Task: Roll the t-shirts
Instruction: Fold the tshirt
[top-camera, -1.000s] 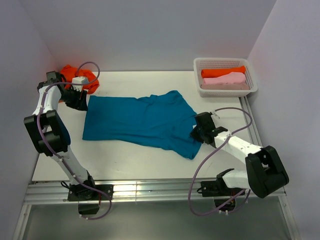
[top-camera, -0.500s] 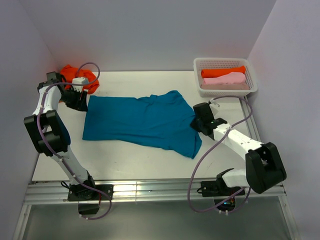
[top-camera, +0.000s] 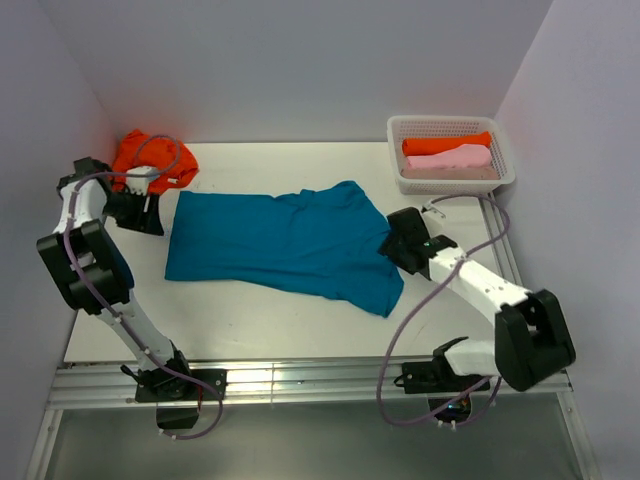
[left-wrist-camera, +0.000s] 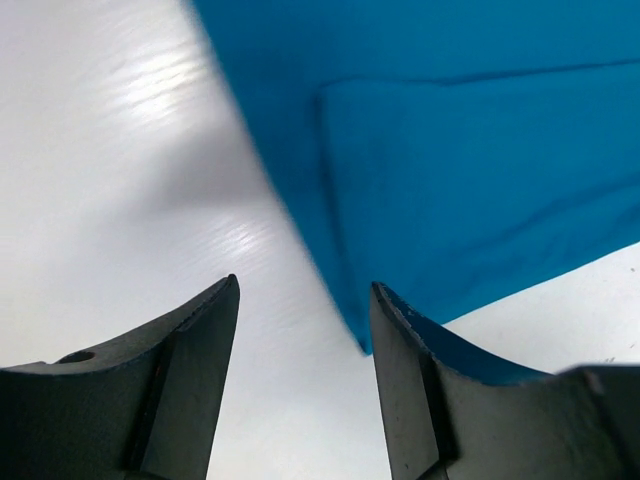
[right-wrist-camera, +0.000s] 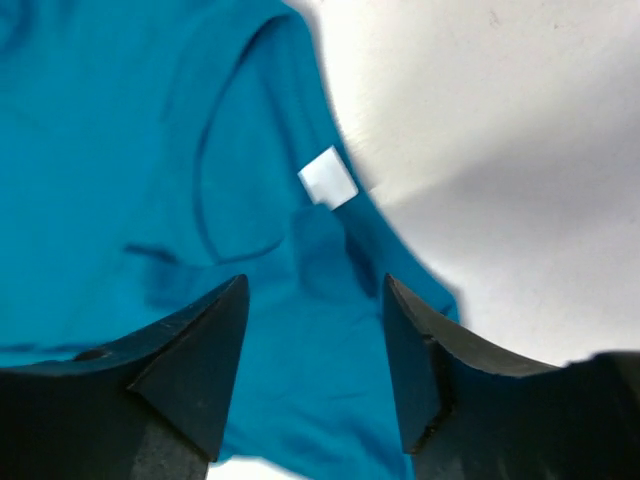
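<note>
Step in hand, as I judged it: laying out the teal t-shirt (top-camera: 290, 245) before rolling, with no roll started. The shirt lay spread flat mid-tabletop (top-camera: 250, 320), hem end to the left, collar end to the right, some wrinkles near the collar. The left pincer (left-wrist-camera: 305, 290) was released, jaws apart and gripping nothing, low over the bare surface just beside the shirt's left edge. That arm reached along the far-left side, wrist bent toward the cloth. The right pincer (right-wrist-camera: 315, 285) was also released, with nothing between the jaws, and hovered over the collar area near the white label (right-wrist-camera: 328, 178). That arm stretched diagonally in from the near right. The next move likely called for both pincers to pinch one end's edge and turn it over evenly. A crumpled orange t-shirt (top-camera: 150, 158) sat far left. Rolled orange (top-camera: 445, 143) and pink (top-camera: 450, 159) t-shirts lay in the basket (top-camera: 505, 175) far right.
</note>
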